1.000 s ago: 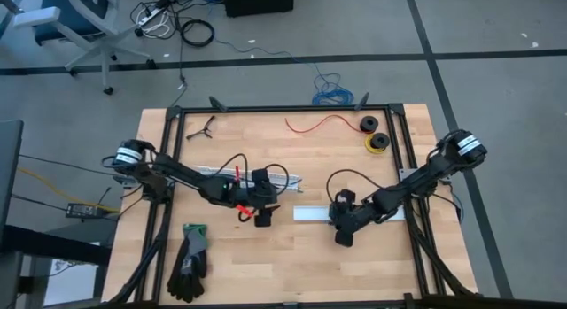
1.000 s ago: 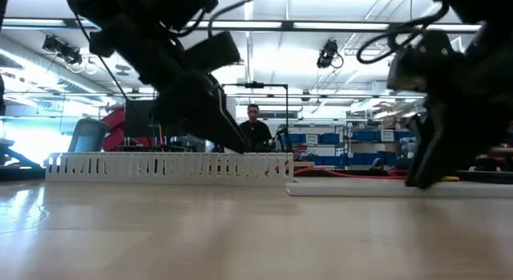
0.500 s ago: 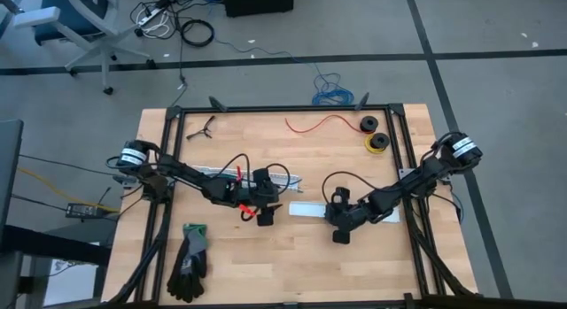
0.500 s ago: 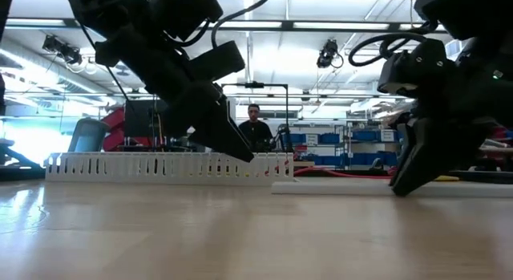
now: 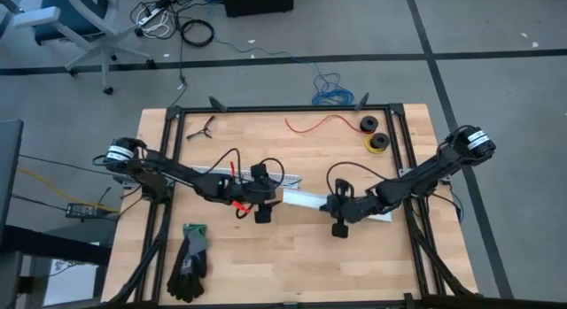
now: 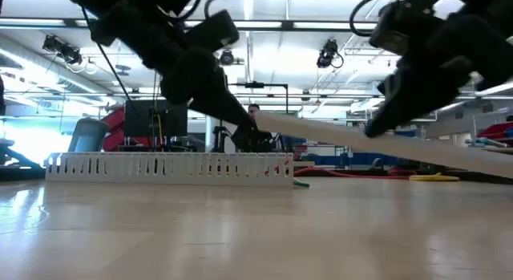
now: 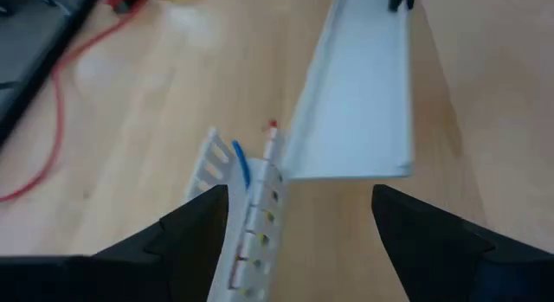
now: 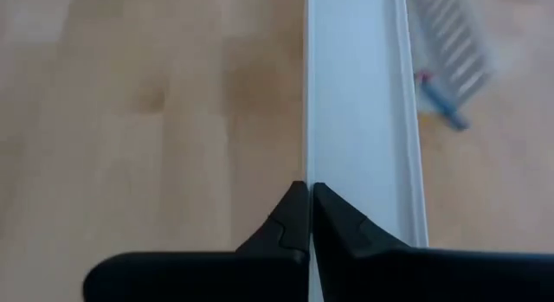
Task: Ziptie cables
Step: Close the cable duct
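High view | right gripper (image 5: 339,222) clamped on lid (image 5: 306,201) edge | left gripper (image 5: 262,212) jaws apart over channel (image 5: 221,172) | cables (image 7: 242,163) in channel; light, floppy, grab mid-bundle

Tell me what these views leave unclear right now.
- Cables: left wrist view shows only coloured tips at the slotted channel end; blurred.
- High view: left gripper covers part of that channel, just short of its end.
- White cover strip: right gripper shut on its edge; strip's near end cut off by the right wrist view's frame.
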`<state>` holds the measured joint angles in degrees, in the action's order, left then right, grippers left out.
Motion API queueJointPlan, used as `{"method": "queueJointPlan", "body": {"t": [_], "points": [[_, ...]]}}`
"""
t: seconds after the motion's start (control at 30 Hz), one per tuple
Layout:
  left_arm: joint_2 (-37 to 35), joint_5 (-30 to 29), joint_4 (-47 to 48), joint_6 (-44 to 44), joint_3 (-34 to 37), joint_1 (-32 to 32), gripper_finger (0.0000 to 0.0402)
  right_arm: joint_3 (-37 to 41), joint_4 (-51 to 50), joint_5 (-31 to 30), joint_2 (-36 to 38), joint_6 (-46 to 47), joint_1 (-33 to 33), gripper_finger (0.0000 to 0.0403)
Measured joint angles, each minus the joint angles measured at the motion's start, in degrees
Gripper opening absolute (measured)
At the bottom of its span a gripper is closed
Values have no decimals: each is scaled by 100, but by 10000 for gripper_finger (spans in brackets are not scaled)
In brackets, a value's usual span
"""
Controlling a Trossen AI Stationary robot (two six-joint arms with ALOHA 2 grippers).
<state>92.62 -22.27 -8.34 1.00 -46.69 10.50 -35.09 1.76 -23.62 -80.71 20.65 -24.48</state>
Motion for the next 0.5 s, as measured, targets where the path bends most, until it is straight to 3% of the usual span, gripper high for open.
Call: {"method": "queueJointPlan", "body": {"t": [0.17,0.5], "points": [[-532,-413,864,-22,-1,9,295,0,-8,87,167,-426,610,0],[-948,-781,1805,-441,-1,9,295,-60,136,2496,120,-1019,2301,0]]}}
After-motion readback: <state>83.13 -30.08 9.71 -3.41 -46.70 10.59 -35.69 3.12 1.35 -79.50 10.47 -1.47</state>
